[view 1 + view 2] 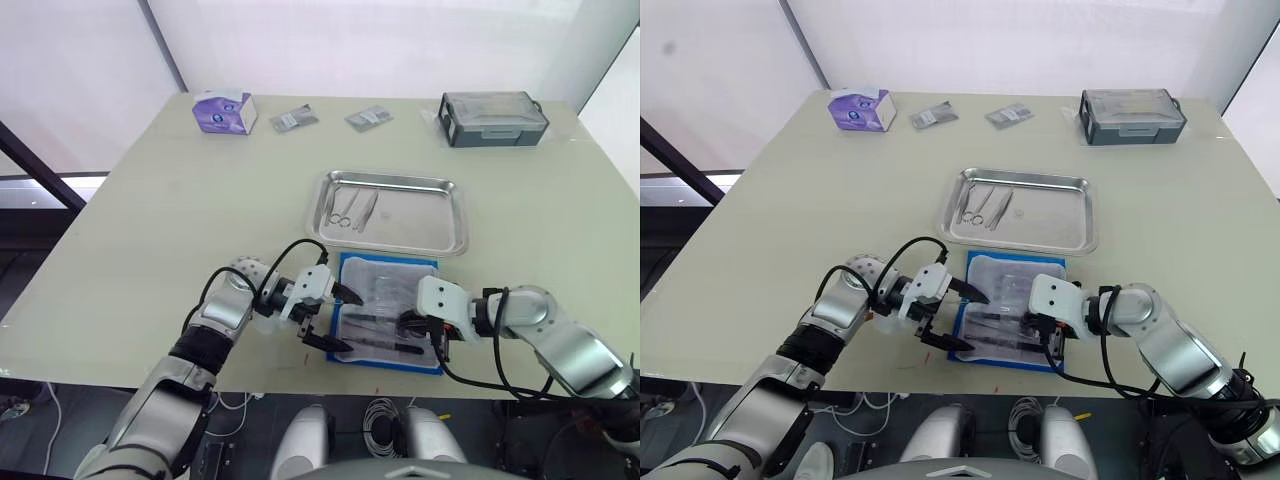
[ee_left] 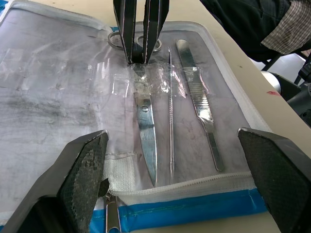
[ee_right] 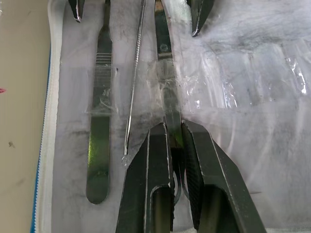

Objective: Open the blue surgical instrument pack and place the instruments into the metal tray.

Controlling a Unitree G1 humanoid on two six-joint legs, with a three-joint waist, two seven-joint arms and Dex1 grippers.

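The blue surgical instrument pack (image 1: 386, 282) lies open near the table's front edge, its clear inner layer facing up. On that layer rest scissors (image 3: 164, 73), a thin probe (image 3: 134, 87) and a flat scalpel handle (image 3: 99, 126). My right gripper (image 3: 175, 128) is shut on the scissors just ahead of their ring handles. My left gripper (image 2: 175, 184) stands wide open at the pack's left edge, facing the instruments' tips, with nothing between its fingers. The metal tray (image 1: 392, 181) sits just behind the pack and holds a few instruments (image 1: 350, 210) at its left end.
Along the table's far side stand a purple tissue box (image 1: 224, 111), two grey foil sachets (image 1: 293, 120) (image 1: 368, 118) and a grey lidded box (image 1: 493, 118). The pack's near edge lies close to the table's front edge.
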